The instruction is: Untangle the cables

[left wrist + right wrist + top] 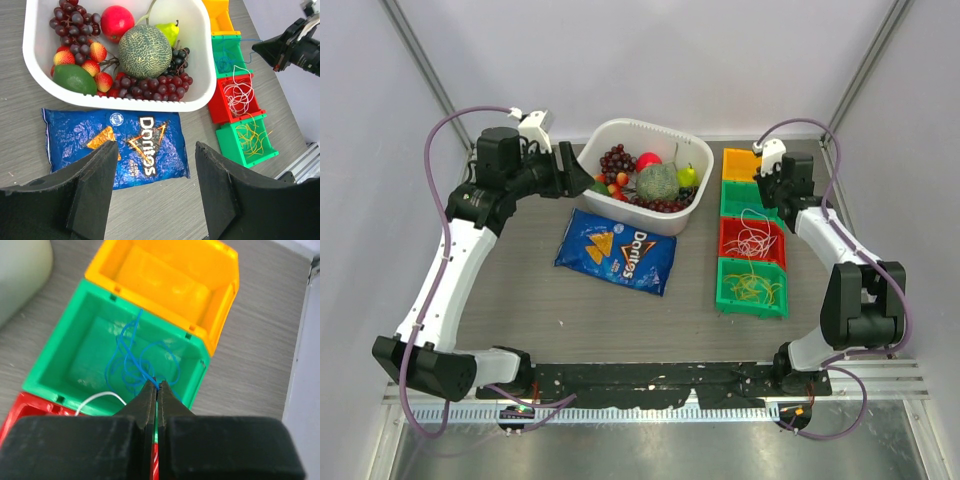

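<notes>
Cables [756, 244] sit one colour to a bin, surely to keep them apart: thin white cord [750, 238] in the red plastic bin [723, 235], thin yellow cord [753, 290] in the near green plastic bin [721, 285], while my right gripper [157, 385] pinches the thin blue cord [131, 357] above the far green plastic bin [55, 367]; my left gripper [156, 146] hangs open.

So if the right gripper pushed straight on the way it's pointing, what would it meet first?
Shut on the blue cable, the right gripper points into the green bin by the orange one. Straight on it would likely meet more of that cable, then the bin's floor; depth is unclear.
</notes>
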Controlling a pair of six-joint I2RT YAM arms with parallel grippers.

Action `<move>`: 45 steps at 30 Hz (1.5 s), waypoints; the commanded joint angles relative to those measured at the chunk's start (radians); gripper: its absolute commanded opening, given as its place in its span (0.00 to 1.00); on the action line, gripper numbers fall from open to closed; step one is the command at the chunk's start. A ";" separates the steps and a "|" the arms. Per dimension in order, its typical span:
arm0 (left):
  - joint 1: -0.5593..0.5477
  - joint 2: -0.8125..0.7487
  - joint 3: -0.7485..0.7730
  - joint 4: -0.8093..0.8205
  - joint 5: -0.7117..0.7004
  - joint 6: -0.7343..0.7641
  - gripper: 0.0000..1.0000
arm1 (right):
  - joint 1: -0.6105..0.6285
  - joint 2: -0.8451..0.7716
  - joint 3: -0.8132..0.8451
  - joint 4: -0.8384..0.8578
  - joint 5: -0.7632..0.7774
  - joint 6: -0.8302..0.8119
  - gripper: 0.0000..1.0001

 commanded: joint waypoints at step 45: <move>0.004 -0.195 -0.127 0.101 0.026 -0.223 0.68 | 0.188 -0.305 0.165 -0.023 0.162 0.570 0.77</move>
